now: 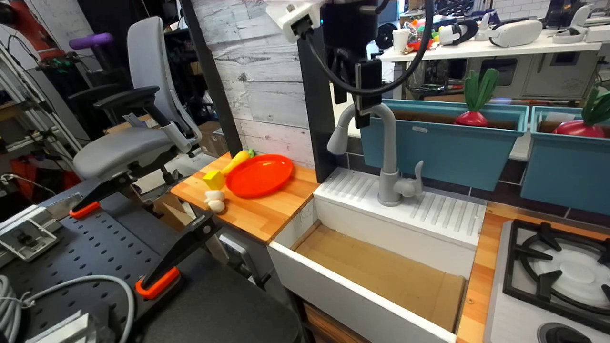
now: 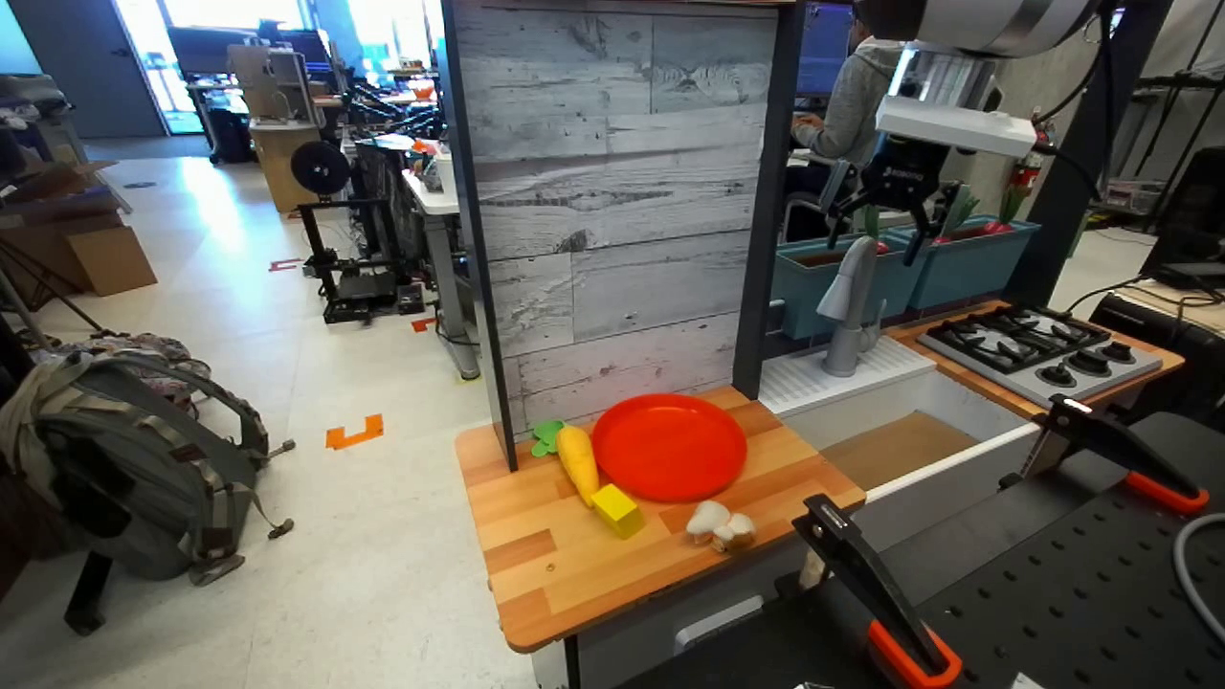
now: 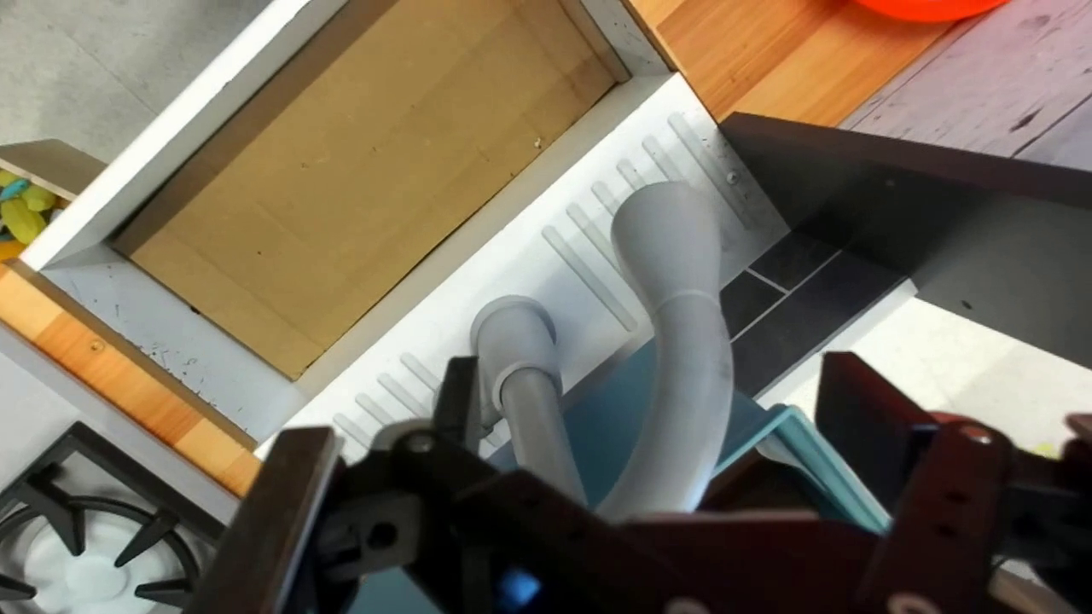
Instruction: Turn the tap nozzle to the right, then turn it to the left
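The tap nozzle is a grey gooseneck spout that shows in both exterior views (image 1: 390,143) (image 2: 858,277) and in the wrist view (image 3: 687,367). Its outlet hangs over the white ribbed ledge, at the left in an exterior view, not over the basin. A small grey lever handle (image 1: 412,185) sits at its base. My gripper (image 1: 352,112) is above the arch, pointing down, with its fingers apart. In an exterior view the gripper (image 2: 873,251) has a finger on either side of the arch's top. In the wrist view the spout passes between the open fingers; contact cannot be told.
Teal planters (image 1: 438,147) with toy radishes stand right behind the tap. A dark upright post (image 1: 318,100) rises left of it. The white sink (image 1: 362,312) lies in front, with a stove (image 1: 562,267) beside it. A red plate (image 2: 670,448) and toy food lie on the wooden counter.
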Robot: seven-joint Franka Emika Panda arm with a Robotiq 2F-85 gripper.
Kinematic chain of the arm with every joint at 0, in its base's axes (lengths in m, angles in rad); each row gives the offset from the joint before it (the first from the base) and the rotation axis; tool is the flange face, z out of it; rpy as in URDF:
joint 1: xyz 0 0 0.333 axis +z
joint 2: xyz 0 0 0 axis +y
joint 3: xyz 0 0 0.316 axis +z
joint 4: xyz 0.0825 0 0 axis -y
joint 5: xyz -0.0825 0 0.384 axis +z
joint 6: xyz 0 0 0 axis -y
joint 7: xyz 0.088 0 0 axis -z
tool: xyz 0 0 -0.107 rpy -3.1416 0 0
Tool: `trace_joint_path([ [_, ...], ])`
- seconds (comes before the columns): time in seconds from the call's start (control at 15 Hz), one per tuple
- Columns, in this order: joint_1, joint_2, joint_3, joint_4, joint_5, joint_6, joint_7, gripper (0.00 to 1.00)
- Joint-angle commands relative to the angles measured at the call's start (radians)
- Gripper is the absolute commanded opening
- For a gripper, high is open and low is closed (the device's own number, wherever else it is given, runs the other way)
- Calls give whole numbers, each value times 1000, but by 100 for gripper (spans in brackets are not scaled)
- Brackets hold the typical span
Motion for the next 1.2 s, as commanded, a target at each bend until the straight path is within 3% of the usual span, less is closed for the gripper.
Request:
trace_joint_path([
  [0.0,24,44,-5,47,-27,2,52,100],
  [0.07,27,54,-7,57,-30,2,59,75],
  [0.2,28,64,-8,73,-29,-8,68,66],
  [0.53,22,79,-14,103,-29,-31,80,27],
  [0.73,3,67,-9,114,-28,-117,63,4],
  [1.13,-32,50,-18,121,-66,-227,-32,6],
])
